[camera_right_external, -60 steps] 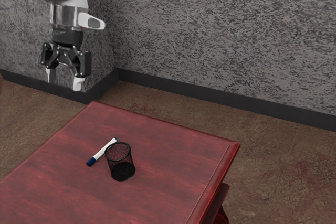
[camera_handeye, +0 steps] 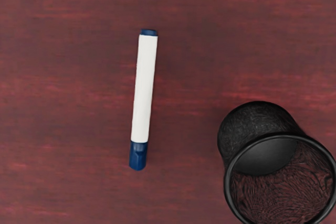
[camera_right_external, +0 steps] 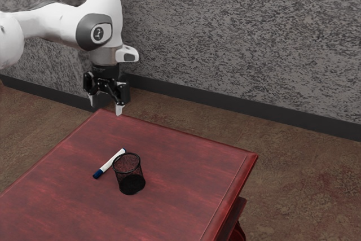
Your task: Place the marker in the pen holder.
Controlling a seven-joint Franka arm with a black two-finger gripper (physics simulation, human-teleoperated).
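Gripper (camera_right_external: 105, 106) spread wide, marker (camera_right_external: 109, 163) lying well below it, on the red table (camera_right_external: 186, 167)

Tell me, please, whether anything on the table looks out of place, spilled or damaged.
Nothing looks spilled or damaged. The pen holder stands upright on the table. Only the marker is out of place, lying beside the holder instead of in it.

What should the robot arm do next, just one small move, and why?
Probably lower the open black two-finger gripper toward the white marker with blue ends. The marker lies flat on the red wooden table, beside the black mesh pen holder, and the gripper hangs above it, holding nothing.
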